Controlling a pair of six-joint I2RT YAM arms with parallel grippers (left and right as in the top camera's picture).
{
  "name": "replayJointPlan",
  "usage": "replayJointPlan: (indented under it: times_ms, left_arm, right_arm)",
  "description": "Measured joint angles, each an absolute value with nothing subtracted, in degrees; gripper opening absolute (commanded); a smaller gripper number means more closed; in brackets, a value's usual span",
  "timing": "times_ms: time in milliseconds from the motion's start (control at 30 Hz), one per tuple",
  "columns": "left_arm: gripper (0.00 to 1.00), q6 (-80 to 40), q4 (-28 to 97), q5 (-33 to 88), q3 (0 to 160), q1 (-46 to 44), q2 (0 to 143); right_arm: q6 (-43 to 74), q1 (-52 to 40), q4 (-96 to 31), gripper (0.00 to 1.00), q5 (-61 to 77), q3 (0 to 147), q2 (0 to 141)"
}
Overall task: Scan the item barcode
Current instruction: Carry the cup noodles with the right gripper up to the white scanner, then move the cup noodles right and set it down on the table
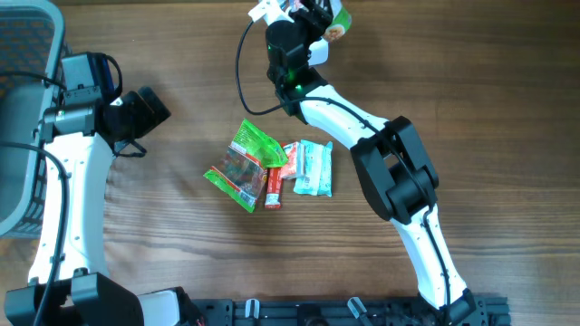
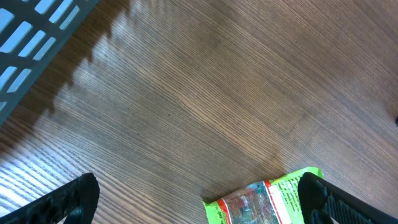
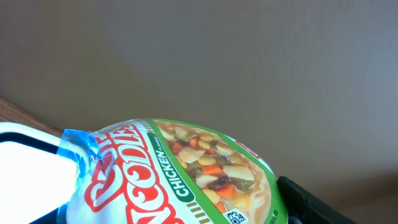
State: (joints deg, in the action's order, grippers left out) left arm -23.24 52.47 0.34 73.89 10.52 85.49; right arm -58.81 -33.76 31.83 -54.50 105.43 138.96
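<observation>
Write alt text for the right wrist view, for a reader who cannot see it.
A noodle cup fills the lower frame, held in the right gripper, its green-rimmed label reading "chicken" beside a picture of noodles and vegetables. Behind it is a plain, blurred grey-brown background, with a sliver of wooden table at the left.

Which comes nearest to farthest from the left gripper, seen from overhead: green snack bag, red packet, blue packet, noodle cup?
1. green snack bag, left end of the pile, closest to the left gripper.
2. red packet, tucked against the bag's right side.
3. blue packet, right end of the pile.
4. noodle cup, up at the top edge.
</observation>
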Motion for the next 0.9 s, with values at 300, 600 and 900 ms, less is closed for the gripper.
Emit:
replayJointPlan:
  times_ms: [300, 600, 900]
  left_arm:
    - [1.00, -23.2, 52.5, 0.3, 73.9, 10.5, 85.5]
    - [1.00, -23.2, 52.5, 0.3, 73.9, 10.5, 85.5]
    - [1.00, -23.2, 52.5, 0.3, 73.9, 10.5, 85.5]
  right_arm:
    - [-30.5, -33.3, -21.8, 0.45, -46.6, 106.0, 112.4]
    - [-5.4, -12.2, -70.9, 0.43, -6.4, 106.6, 90.3]
    - [-5.9, 7.0, -53.4, 0.52, 6.6, 71.7, 90.3]
